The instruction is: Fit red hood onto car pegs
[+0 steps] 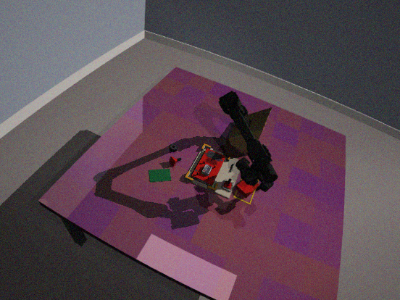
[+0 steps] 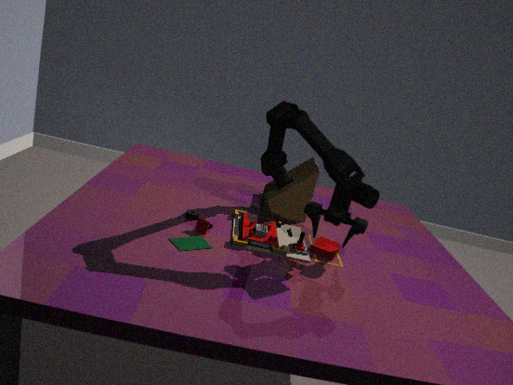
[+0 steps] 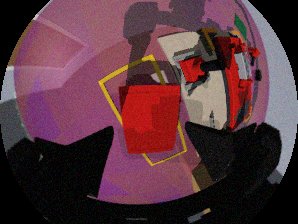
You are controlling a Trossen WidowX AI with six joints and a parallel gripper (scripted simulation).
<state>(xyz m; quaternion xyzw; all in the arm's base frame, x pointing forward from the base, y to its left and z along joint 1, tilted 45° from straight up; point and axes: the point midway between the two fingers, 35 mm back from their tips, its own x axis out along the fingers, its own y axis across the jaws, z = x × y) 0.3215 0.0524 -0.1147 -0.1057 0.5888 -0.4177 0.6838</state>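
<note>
Red hood (image 2: 324,247) lies untouched beside the chassis (image 2: 260,231); your gripper (image 2: 334,231) hangs above it, spread wide, empty, ready to straddle it.

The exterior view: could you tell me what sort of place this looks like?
Probably a bare test room: one table with a purple patchwork top, plain grey walls with a skirting board, and a single black robot arm mounted on the table.

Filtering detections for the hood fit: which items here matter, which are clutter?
Job:
red hood on the table
car chassis in its jig
open gripper above the hood

Clutter:
green flat tile
small red piece
dark round piece
brown wedge
</note>
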